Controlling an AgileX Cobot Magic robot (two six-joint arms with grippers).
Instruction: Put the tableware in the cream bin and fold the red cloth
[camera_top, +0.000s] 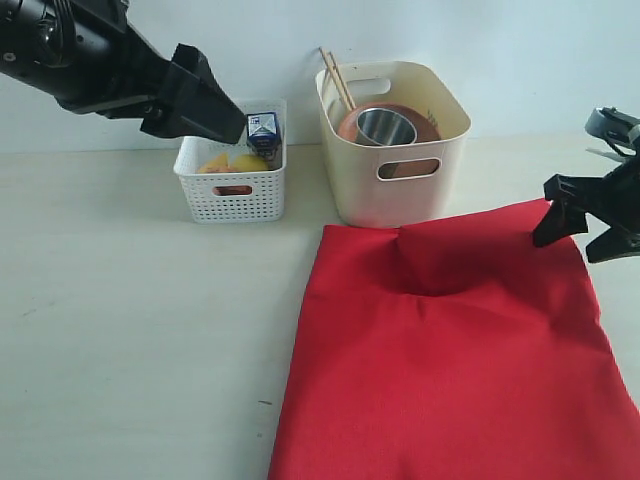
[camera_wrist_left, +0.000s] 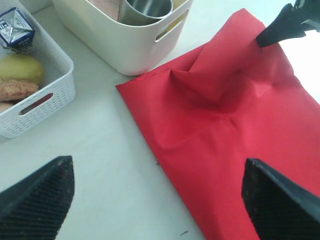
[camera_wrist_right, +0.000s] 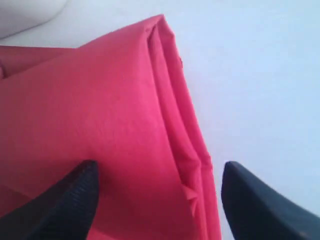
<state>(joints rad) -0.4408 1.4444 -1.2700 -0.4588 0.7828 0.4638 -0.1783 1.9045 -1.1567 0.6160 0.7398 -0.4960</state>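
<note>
Red cloth (camera_top: 440, 340) on the near right part of the desk (camera_top: 130, 330), far edge just in front of the cream bin (camera_top: 395, 195), contact not certain, near edge out of the exterior view. Puckered hollow in the cloth close to its far edge, with ridges off toward the far right corner. At that corner, in the right wrist view, several layers stacked along the edge, one on another. Cream bin upright at the back of the desk. Inside it: steel cup (camera_top: 385, 126) upright, brown plate (camera_top: 347, 125) tilted behind and around the cup, two chopsticks (camera_top: 337, 80) slanted in the far left corner, tips above the rim. Other tableware not made out. White basket (camera_top: 232, 195) left of the bin and apart from it, milk carton (camera_top: 263, 130) and some food inside. Right hand (camera_top: 575, 240) low over the cloth's far right corner, jaws well apart, layered edge between them in the wrist view, nothing gripped. Left hand (camera_top: 215, 110) raised above the desk, in front of the basket in the exterior view, jaws spread wide in its wrist view, empty.
</note>
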